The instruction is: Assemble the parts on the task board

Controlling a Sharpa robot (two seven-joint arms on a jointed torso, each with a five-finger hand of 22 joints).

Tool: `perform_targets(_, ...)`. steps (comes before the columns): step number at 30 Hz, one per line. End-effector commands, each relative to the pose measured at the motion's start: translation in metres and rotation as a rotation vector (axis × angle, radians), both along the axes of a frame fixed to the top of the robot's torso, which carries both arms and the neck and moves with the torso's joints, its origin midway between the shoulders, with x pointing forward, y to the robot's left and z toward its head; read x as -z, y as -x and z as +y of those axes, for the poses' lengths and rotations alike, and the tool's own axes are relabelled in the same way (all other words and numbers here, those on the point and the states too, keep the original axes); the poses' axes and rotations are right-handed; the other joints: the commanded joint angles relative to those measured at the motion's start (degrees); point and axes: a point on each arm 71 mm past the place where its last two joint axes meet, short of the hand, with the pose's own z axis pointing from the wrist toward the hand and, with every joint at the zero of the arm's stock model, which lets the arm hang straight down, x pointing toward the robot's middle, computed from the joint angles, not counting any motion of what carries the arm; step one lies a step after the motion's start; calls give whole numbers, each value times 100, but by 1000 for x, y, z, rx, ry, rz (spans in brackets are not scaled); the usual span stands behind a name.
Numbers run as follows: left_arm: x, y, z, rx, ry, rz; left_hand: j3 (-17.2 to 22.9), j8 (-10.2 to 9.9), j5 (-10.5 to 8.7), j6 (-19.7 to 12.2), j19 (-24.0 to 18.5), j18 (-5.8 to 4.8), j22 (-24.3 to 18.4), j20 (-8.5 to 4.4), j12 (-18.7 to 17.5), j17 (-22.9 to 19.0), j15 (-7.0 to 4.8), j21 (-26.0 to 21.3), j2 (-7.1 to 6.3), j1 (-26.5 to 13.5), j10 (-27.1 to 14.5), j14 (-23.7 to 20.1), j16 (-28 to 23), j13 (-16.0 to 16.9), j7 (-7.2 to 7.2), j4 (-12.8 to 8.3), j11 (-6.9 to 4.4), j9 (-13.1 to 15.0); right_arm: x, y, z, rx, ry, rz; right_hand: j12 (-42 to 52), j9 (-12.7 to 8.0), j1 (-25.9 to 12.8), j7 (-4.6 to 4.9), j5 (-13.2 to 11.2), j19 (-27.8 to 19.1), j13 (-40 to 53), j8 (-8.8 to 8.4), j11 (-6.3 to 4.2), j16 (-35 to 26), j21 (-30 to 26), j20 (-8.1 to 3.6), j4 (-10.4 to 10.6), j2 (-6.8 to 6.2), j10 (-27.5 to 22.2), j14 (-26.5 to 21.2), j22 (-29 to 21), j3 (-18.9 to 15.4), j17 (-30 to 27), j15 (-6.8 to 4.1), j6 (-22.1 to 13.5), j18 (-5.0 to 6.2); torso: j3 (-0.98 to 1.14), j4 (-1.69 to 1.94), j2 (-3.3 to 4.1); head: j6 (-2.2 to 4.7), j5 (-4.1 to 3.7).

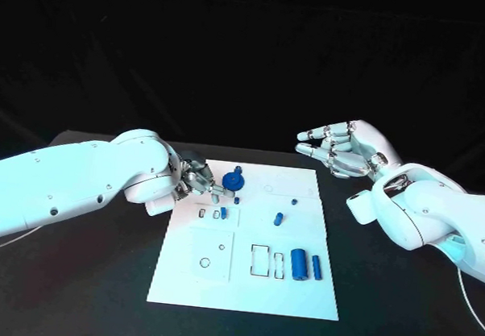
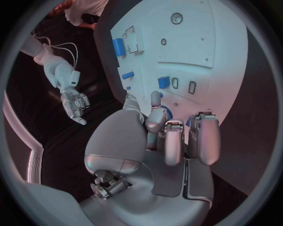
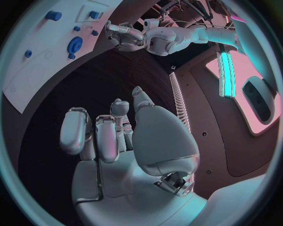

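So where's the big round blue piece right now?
In the head view, the round blue part sits near the far edge of the task board, towards its left side, right beside the fingers of the left hand.

The tabletop point(image 1: 90, 282) is black and matte, its far edge running straight across the head view. Behind it hangs a black backdrop point(image 1: 254, 56) with faint vertical folds, unlit. In the right wrist view, a lit strip point(image 3: 224, 73) glows cyan on a pale panel point(image 3: 247, 94) beside a dark surface. Lighting is cool and bluish over the tabletop.
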Motion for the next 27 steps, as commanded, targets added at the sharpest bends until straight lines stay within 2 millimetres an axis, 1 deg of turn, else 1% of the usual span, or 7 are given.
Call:
perform_targets(1,1,-4,1,33,-204,-20,-63,102,-23,-74,187,-125,523,-55,47,1506,-55,40,2,-60,43,605,14,40,5,-2,-9,112,1,-1,1,-14,-25,17,-35,4,-17,15,-33,-34,-23,33,4,-40,-41,-3,23,53,-43,249,-25,-7,-23,8,30,15,-4,-10,9,-17,23)
perform_targets(5,1,-6,-6,52,-235,-24,-130,238,-28,-148,199,-133,572,-77,99,1506,-67,72,23,-91,67,605,14,102,-11,-5,-32,273,2,-2,1,-16,-17,18,-59,4,-20,15,-36,-44,-43,32,4,-50,-49,-3,28,57,-57,246,-41,-13,-37,8,28,19,-15,1,15,-48,1)
perform_targets(10,3,-8,-15,72,-257,-16,-192,375,-28,-222,216,-145,629,-92,146,1506,-80,109,53,-109,90,605,14,160,-28,-3,-47,440,3,-3,1,-17,-10,21,-85,3,-18,15,-31,-58,-67,31,4,-72,-61,-3,30,62,-73,239,-66,-18,-67,8,27,24,-9,12,14,-73,-7)
perform_targets(14,5,-10,-18,81,-271,-4,-212,412,-28,-243,218,-146,638,-96,149,1506,-84,114,64,-119,91,605,14,165,-33,-2,-51,488,3,-4,2,-18,-5,16,-91,1,-4,15,-2,-65,-73,30,3,-82,-68,-4,30,74,-81,235,-77,-28,-75,8,23,26,-15,13,14,-64,6)
perform_targets(19,8,-13,-20,89,-287,11,-230,441,-28,-272,221,-149,651,-99,138,1506,-86,123,79,-131,82,605,14,154,-34,-1,-52,530,3,-4,2,-20,6,7,-108,-1,15,17,27,-72,-90,24,4,-90,-76,-4,26,83,-92,233,-91,-38,-83,7,13,28,-17,13,14,-99,3)
perform_targets(24,11,-14,-25,93,-287,21,-232,445,-28,-276,222,-149,653,-99,137,1506,-86,124,81,-132,81,605,14,153,-34,-1,-53,536,4,-5,2,-19,12,11,-195,-5,50,22,109,-109,-169,17,7,-128,-112,-4,23,104,-145,224,-156,-61,-127,9,-4,41,-22,23,18,-121,-68)
perform_targets(27,12,-15,-26,94,-287,28,-236,454,-28,-285,222,-150,656,-100,136,1506,-86,125,89,-132,79,605,14,153,-34,-2,-53,550,5,-6,3,-19,14,13,-213,-5,71,24,169,-116,-188,16,7,-140,-122,-4,22,115,-155,222,-171,-74,-138,9,-6,43,-18,15,13,-135,-65)
